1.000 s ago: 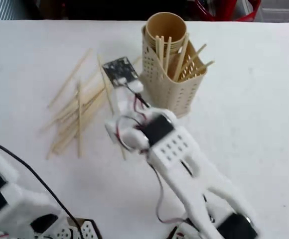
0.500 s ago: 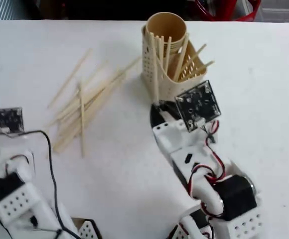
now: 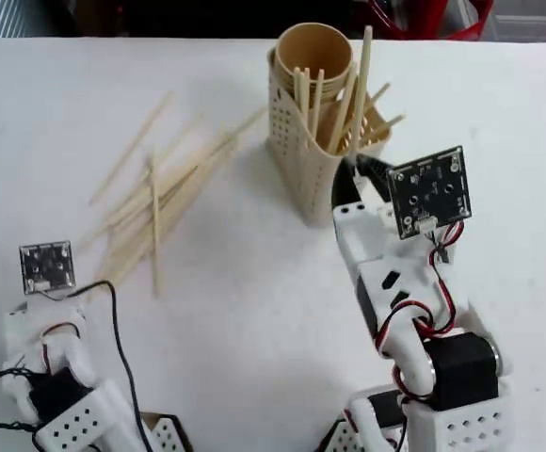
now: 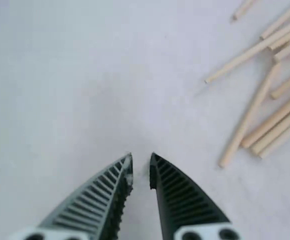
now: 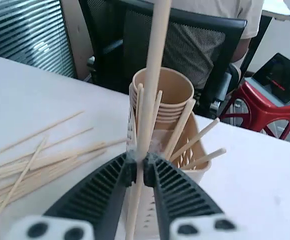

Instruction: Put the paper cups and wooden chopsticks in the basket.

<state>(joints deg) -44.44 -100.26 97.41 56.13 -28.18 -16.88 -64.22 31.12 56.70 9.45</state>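
A cream perforated basket (image 3: 315, 179) stands at the back middle of the white table, with stacked paper cups (image 3: 313, 52) and several chopsticks in it. My right gripper (image 3: 353, 174) is at the basket's near right side, shut on one wooden chopstick (image 3: 363, 75) held upright above it. The right wrist view shows that gripper (image 5: 140, 162) pinching the chopstick (image 5: 155, 75) before the cups (image 5: 165, 95) and basket (image 5: 197, 175). Loose chopsticks (image 3: 155, 212) lie left of the basket. My left gripper (image 4: 140, 165) is low over bare table near the pile (image 4: 265, 120), open by a narrow gap, holding nothing.
The table (image 3: 499, 141) has bare room right of the basket and in front of the pile. Its far edge runs just behind the basket. A black chair (image 5: 135, 35) and a red stool (image 5: 255, 110) stand beyond that edge.
My right gripper has carried the chopstick to the right and raised it, from the basket's front left to its right side. The left arm has shifted slightly toward the near edge.
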